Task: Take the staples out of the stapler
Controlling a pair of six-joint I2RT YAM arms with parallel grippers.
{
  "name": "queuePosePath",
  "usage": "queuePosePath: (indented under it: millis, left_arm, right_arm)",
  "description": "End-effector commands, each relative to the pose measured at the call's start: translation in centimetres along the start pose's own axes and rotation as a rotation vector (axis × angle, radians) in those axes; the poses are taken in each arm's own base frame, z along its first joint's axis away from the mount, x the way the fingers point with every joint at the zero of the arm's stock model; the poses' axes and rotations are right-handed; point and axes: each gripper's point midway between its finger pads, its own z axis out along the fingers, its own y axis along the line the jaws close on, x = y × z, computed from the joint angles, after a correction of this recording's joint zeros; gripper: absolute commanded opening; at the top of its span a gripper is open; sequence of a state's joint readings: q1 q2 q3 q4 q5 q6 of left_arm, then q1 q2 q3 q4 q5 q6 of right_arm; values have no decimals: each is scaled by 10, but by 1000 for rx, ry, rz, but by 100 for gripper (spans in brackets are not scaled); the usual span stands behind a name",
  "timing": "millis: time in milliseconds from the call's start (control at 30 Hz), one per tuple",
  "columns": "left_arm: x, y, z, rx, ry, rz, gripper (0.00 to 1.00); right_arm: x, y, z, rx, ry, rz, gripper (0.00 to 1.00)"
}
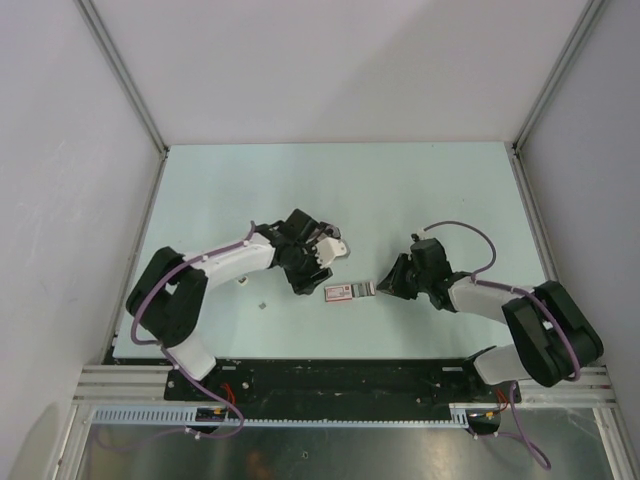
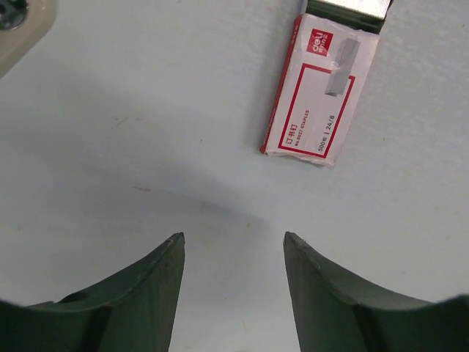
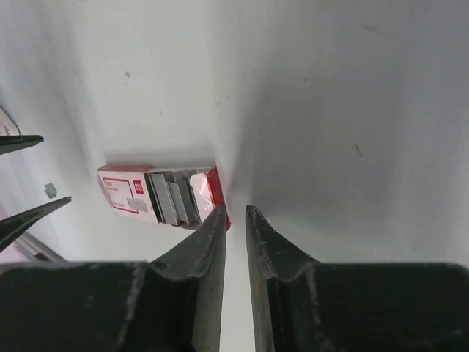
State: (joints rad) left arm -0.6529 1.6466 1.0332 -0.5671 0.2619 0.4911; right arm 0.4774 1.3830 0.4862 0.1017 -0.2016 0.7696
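Observation:
A small red-and-white box of staples (image 1: pixel 340 291) lies flat on the table between the two arms. Its right end is torn open and grey staples (image 3: pixel 172 198) in strips show inside; the same strips (image 2: pixel 348 11) poke out at the top of the left wrist view. The stapler is partly in view behind the left gripper. My left gripper (image 2: pixel 233 238) is open and empty, a short way left of the box (image 2: pixel 315 95). My right gripper (image 3: pixel 234 209) stands at the box's open end. Its jaws are a narrow gap apart with only table between them, and the left fingertip (image 3: pixel 216 220) is against the red flap.
A tiny grey bit (image 1: pixel 260 305) lies on the pale table (image 1: pixel 420 200) left of the box, near the left arm. White walls with metal rails close in the table on three sides. The arm bases sit on a black strip at the near edge.

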Motion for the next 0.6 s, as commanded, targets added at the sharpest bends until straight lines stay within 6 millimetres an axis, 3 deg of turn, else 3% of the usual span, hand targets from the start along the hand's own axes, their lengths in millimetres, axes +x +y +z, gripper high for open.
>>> queuePosePath:
  millis: [0,567]
  left_arm:
    - [-15,6,8,-42,-17,75,61]
    - [-21,-5,24,-36,6,112,61]
  right_arm:
    - [4,17,4,-123,31,54,22]
    - [11,11,11,-122,49,88,21]
